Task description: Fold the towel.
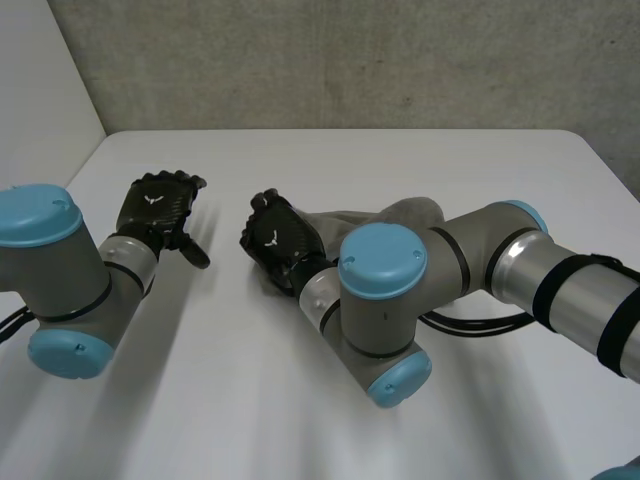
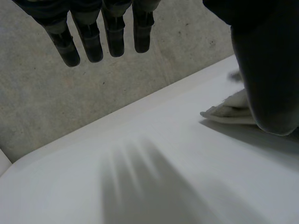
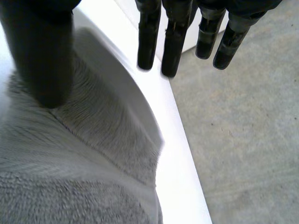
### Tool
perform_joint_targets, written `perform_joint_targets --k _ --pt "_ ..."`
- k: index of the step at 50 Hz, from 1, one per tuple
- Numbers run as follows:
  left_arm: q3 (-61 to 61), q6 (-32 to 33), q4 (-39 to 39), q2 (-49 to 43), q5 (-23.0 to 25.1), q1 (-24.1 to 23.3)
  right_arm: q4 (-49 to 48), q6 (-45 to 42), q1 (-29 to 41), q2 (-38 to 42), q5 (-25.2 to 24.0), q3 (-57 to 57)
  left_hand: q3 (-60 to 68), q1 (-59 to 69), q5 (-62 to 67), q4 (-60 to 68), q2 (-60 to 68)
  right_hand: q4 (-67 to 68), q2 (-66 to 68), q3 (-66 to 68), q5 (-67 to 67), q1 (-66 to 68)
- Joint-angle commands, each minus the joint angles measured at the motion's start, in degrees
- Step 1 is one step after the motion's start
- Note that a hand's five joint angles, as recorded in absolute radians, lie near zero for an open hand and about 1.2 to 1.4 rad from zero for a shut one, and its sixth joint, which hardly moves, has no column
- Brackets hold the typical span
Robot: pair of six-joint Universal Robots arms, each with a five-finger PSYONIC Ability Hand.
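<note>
Right arm (image 1: 520, 262) sprawled across the white surface (image 1: 330, 160), its blue-capped elbow hiding much of the grey towel (image 1: 418, 212); towel lay bunched under and behind the right hand (image 1: 280, 240); that hand was released, fingers (image 3: 174, 42) straight, gripping nothing, thumb low over the pile; left hand (image 1: 158, 208) hung well apart, fingers (image 2: 91, 42) straight, empty; towel was looped terry, soft, with a ribbed band.
</note>
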Motion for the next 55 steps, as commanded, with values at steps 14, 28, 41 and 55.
perform_joint_targets --k 14,28,41,55 --pt "1.18 -3.34 -0.44 2.20 -0.14 -7.77 5.07 16.12 -14.57 -28.78 0.34 29.74 -2.84 -6.69 -3.03 -3.18 -3.58 -3.04 -33.56 -0.27 -17.79 -28.96" --pt "5.48 -3.34 -0.70 -4.11 -0.31 -14.19 -8.01 18.49 -26.78 -29.23 -4.94 46.08 -2.84 -6.52 -2.87 -3.18 -3.41 -3.04 -23.00 -0.27 -17.24 -18.40" --pt "8.65 -3.43 -0.09 -10.19 -0.58 -13.58 -14.18 20.60 -28.37 -22.37 -5.03 45.21 -2.84 -6.35 -2.70 -3.18 -3.24 -3.04 9.32 -0.27 15.09 13.93" --pt "8.91 -3.43 0.62 -11.24 -0.66 -13.23 -13.48 22.71 -30.39 -19.03 -4.76 42.49 -2.84 -6.35 -2.70 -3.18 -3.24 -3.04 24.30 -0.27 30.06 28.90"
